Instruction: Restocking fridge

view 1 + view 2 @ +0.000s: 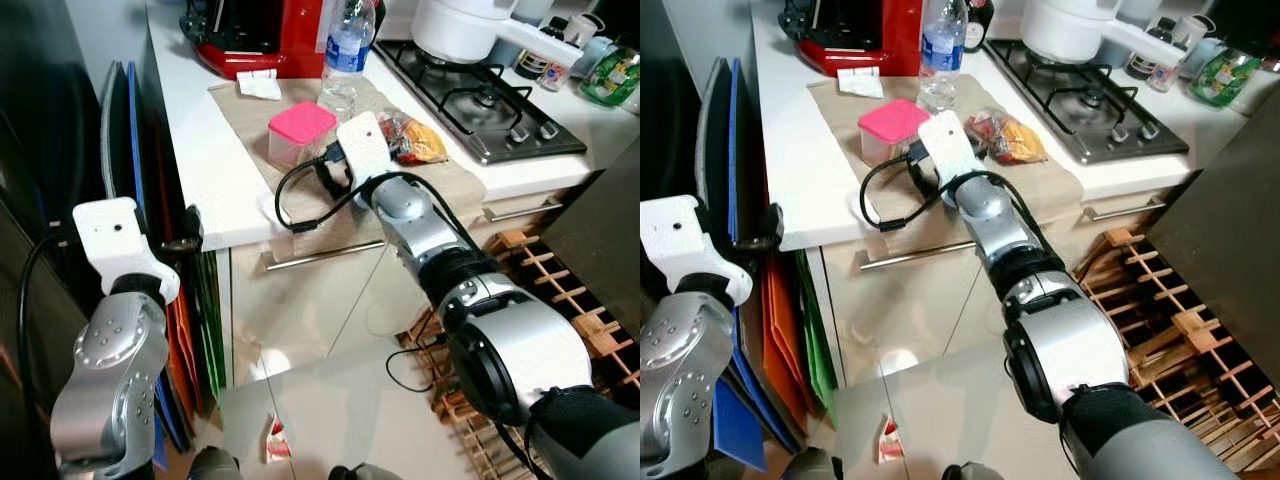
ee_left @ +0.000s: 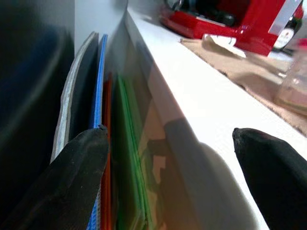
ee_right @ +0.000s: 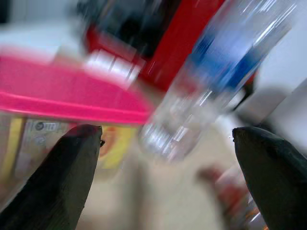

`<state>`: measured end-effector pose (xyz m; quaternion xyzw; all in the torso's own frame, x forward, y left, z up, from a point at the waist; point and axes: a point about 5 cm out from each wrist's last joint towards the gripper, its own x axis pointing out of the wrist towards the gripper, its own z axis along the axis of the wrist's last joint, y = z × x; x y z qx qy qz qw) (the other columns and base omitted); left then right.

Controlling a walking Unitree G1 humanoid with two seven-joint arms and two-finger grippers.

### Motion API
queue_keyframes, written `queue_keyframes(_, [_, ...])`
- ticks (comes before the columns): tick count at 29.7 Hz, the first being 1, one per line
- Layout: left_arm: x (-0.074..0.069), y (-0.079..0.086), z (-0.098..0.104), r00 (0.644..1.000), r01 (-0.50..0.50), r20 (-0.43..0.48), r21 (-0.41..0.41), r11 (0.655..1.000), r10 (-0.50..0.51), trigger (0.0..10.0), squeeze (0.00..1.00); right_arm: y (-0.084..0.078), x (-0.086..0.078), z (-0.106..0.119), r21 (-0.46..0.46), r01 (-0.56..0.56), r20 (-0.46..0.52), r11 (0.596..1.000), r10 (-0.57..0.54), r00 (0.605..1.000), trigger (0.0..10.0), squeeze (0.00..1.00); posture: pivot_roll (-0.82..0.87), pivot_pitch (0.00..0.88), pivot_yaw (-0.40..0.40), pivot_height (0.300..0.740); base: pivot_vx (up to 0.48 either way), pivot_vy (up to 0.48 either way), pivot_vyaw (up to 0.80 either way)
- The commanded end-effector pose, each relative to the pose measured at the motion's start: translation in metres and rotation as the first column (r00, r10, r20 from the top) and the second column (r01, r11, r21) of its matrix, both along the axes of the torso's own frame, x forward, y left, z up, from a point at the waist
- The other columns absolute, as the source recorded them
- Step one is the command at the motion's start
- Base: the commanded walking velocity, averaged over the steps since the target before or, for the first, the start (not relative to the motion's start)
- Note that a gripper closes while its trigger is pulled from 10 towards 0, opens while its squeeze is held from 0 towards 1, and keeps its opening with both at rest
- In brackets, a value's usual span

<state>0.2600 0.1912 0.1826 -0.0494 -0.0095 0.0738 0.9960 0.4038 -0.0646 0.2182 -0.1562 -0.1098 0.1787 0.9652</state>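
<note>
My right hand (image 3: 165, 139) is open over the bench (image 1: 215, 170), and the water bottle (image 1: 345, 55) stands upright just beyond it, upper right of the frame, its long axis slanted in the view. It is clear plastic with a blue label. The pink-lidded tub (image 1: 300, 130) sits beside it, possibly closer; the wrist view is blurred. My left hand (image 2: 168, 143) is open, far off at the bench's edge.

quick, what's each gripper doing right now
left gripper: open, holding nothing, beside the counter edge
right gripper: open, holding nothing, facing the water bottle
</note>
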Motion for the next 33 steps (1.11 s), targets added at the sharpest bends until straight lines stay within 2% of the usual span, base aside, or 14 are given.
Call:
queue_keyframes(1, [0.004, -0.005, -0.001, 1.0, 0.014, 0.008, -0.007, 1.0, -0.014, 10.0, 0.0, -0.016, -0.001, 0.005, 0.06, 0.04, 0.046, 0.997, -0.043, 0.998, 10.0, 0.0, 0.19, 0.0, -0.148, 0.74, 0.0, 0.0, 0.0])
queue_keyframes(5, [0.022, -0.014, 0.002, 0.995, 0.09, 0.045, 0.004, 0.996, -0.09, 10.0, 0.0, -0.055, -0.02, 0.008, 0.193, 0.165, 0.142, 0.967, -0.194, 0.971, 10.0, 0.0, 0.14, 0.0, -0.119, 0.74, 0.0, 0.0, 0.0])
queue_keyframes(8, [0.039, -0.02, 0.002, 0.987, 0.149, 0.057, 0.042, 0.988, -0.151, 10.0, 0.0, -0.067, -0.036, -0.003, 0.227, 0.205, 0.157, 0.952, -0.243, 0.957, 10.0, 0.0, 0.09, 0.0, -0.09, 0.74, 0.0, 0.0, 0.0])
queue_keyframes(9, [0.039, -0.02, 0.002, 0.987, 0.149, 0.057, 0.042, 0.988, -0.151, 10.0, 0.0, -0.067, -0.036, -0.003, 0.227, 0.205, 0.157, 0.952, -0.243, 0.957, 10.0, 0.0, 0.09, 0.0, -0.09, 0.74, 0.0, 0.0, 0.0])
queue_keyframes(11, [0.049, -0.021, 0.001, 0.985, 0.158, 0.056, 0.052, 0.986, -0.161, 10.0, 0.0, -0.071, -0.044, -0.014, 0.23, 0.223, 0.143, 0.947, -0.26, 0.955, 10.0, 0.0, 0.07, 0.0, -0.072, 0.74, 0.0, 0.0, 0.0])
queue_keyframes(14, [0.061, -0.025, 0.008, 0.978, 0.178, 0.095, 0.066, 0.982, -0.184, 10.0, 0.0, -0.066, -0.061, -0.03, 0.229, 0.21, 0.116, 0.951, -0.24, 0.964, 10.0, 0.0, 0.04, 0.0, -0.047, 0.74, 0.0, 0.0, -0.66])
queue_keyframes(16, [0.064, -0.032, 0.011, 0.971, 0.203, 0.119, 0.058, 0.977, -0.208, 10.0, 0.0, -0.061, -0.068, -0.033, 0.213, 0.197, 0.116, 0.957, -0.225, 0.967, 10.0, 0.0, 0.02, 0.0, -0.029, 0.74, 0.0, 0.0, -0.75])
queue_keyframes(18, [0.073, -0.039, 0.014, 0.961, 0.225, 0.148, 0.08, 0.971, -0.235, 10.0, 0.0, -0.059, -0.067, -0.032, 0.202, 0.204, 0.113, 0.958, -0.23, 0.967, 10.0, 0.0, 0.01, 0.0, -0.017, 0.74, 0.0, 0.0, -0.75])
queue_keyframes(22, [0.075, -0.043, 0.018, 0.956, 0.22, 0.178, 0.099, 0.971, -0.234, 10.0, 0.0, -0.06, -0.067, -0.034, 0.211, 0.21, 0.098, 0.955, -0.235, 0.967, 10.0, 0.0, 0.01, 0.0, -0.019, 0.74, 0.0, 0.0, -0.53])
queue_keyframes(25, [0.08, -0.034, 0.022, 0.972, 0.113, 0.186, 0.151, 0.982, -0.14, 10.0, 0.0, -0.057, -0.066, -0.035, 0.208, 0.2, 0.083, 0.957, -0.222, 0.972, 10.0, 0.0, 0.0, 0.0, -0.018, 0.74, 0.0, 0.0, 0.0])
queue_keyframes(26, [0.082, -0.032, 0.024, 0.972, 0.099, 0.195, 0.151, 0.984, -0.128, 10.0, 1.0, -0.056, -0.066, -0.034, 0.204, 0.193, 0.085, 0.96, -0.213, 0.973, 10.0, 0.0, 0.0, 0.0, -0.02, 0.74, 0.0, 0.0, 0.0])
queue_keyframes(33, [0.093, -0.022, 0.037, 0.961, 0.095, 0.248, 0.131, 0.987, -0.125, 10.0, 1.0, -0.053, -0.066, -0.028, 0.188, 0.164, 0.101, 0.968, -0.185, 0.978, 10.0, 0.0, -0.01, 0.0, -0.006, 0.74, 0.0, 0.0, 0.0])
